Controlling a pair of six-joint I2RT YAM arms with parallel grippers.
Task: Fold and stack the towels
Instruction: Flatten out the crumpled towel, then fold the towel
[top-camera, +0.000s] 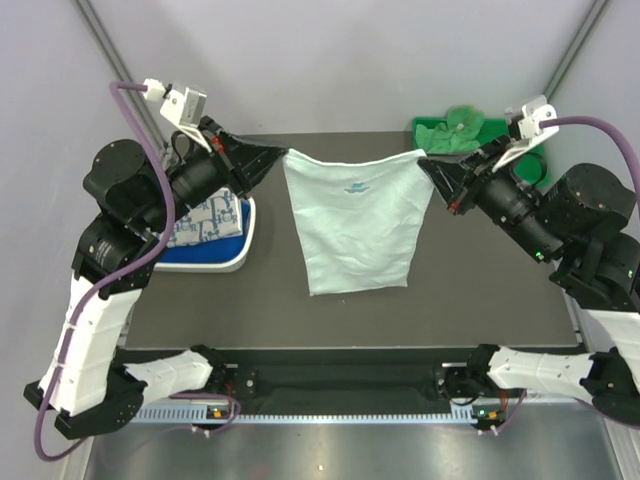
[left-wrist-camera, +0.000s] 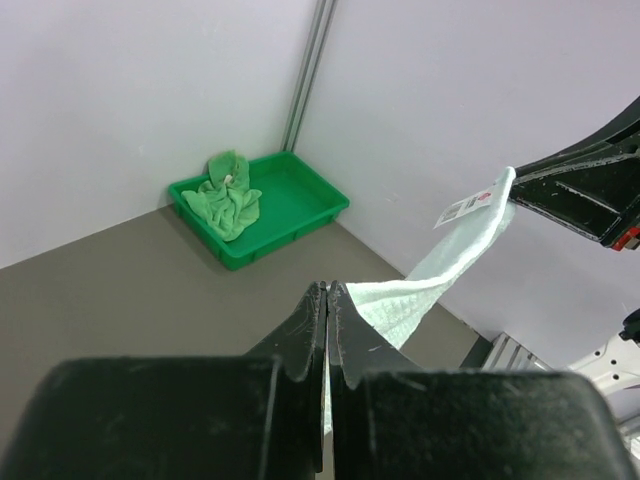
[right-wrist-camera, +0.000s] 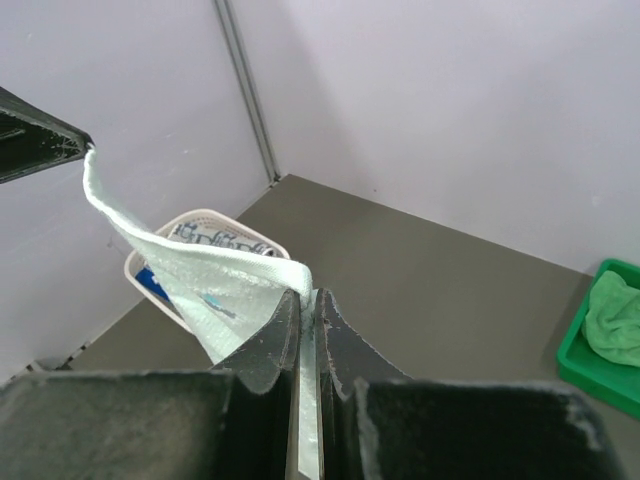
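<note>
- The left gripper has its two black fingers pressed tight on one top corner of a soft, pale mint-white towel. In the left wrist view the fingertips meet with only the thin cloth between them.
- The right gripper is likewise pinched closed on the opposite top corner. In the right wrist view the cloth edge runs down between its fingers.
- The pale mint-white towel hangs spread between the two grippers, above the middle of the dark grey table. Its top edge sags a little, and its sides narrow toward the lower edge.
- A small blue-green mark sits near the towel's upper middle. Whether the lower edge touches the table cannot be told.
- A small white label sticks out from the towel's corner, just beside the right gripper's fingers.
- A rigid green plastic tray stands at the far right corner of the table, against the walls. It lies behind the right gripper in the top view.
- A crumpled bright green towel lies in one end of the tray, and the rest of the tray floor is bare.
- A white rounded basket sits at the left edge of the table, partly under the left arm.
- In the basket a folded blue-grey patterned white towel lies on top of a royal blue towel.
</note>
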